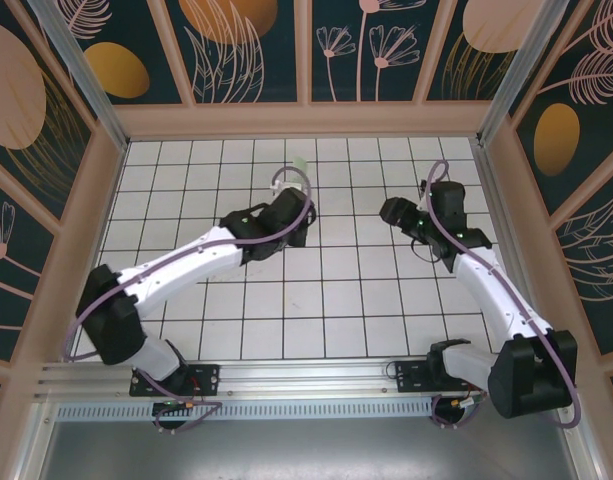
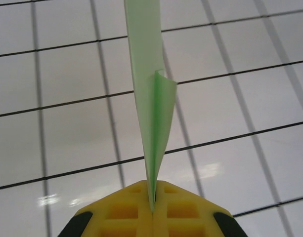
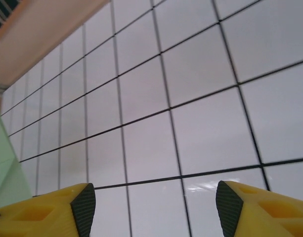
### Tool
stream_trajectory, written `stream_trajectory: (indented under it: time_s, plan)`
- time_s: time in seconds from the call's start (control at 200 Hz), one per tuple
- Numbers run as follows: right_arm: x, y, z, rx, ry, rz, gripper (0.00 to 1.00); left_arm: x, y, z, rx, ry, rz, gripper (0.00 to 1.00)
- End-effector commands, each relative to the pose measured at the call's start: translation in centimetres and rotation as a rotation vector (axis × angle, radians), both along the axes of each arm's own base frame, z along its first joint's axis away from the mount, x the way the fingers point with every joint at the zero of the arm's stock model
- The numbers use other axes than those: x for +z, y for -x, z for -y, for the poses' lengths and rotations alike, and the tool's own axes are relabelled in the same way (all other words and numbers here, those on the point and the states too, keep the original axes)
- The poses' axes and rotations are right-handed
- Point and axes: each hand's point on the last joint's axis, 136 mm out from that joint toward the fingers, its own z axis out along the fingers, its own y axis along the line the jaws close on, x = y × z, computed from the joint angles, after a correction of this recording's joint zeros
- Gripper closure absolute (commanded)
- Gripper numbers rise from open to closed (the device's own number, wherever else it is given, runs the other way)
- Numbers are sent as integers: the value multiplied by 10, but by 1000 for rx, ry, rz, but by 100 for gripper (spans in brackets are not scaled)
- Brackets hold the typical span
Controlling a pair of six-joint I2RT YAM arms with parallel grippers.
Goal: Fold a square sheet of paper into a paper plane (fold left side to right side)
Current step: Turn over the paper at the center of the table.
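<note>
Left gripper (image 2: pixel 152 197) clenching the pale mint-green creased paper plane (image 2: pixel 146 74) by its near end, plane jutting ahead over white grid tiles (image 2: pixel 67 138), right gripper (image 3: pixel 155 202) standing released, jaws gaping.

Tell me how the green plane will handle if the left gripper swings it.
Probably fairly stiff lengthwise: pinched at one end by the left gripper, the plane stands out straight. One flap curls away from the fold, so it may flutter or spring open. It looks like thin paper, so it is likely very light and easily crumpled.
</note>
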Motion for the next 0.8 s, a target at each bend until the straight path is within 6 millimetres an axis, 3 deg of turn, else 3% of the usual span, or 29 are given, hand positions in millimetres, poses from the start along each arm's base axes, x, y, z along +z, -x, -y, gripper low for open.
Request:
stream_trajectory:
  time_s: [0.0, 0.12, 0.32, 0.571, 0.711, 0.796]
  plan:
    - [-20, 12, 28, -98, 76, -52, 30, -28, 16, -52, 101, -380, -78, 100]
    - [-32, 16, 39, -126, 63, -70, 29, -53, 21, -49, 112, -538, -153, 100]
    - [-46, 20, 40, -116, 29, -87, 29, -100, 31, -31, 70, -708, -303, 94]
    - [-65, 28, 47, -125, 24, -123, 29, -131, 36, 9, -22, -640, -428, 77]
    - [-72, 31, 51, -132, 9, -137, 29, -143, 37, 47, -117, -499, -472, 67]
    - [-75, 32, 51, -126, -2, -142, 29, -140, 32, 69, -166, -416, -466, 63]
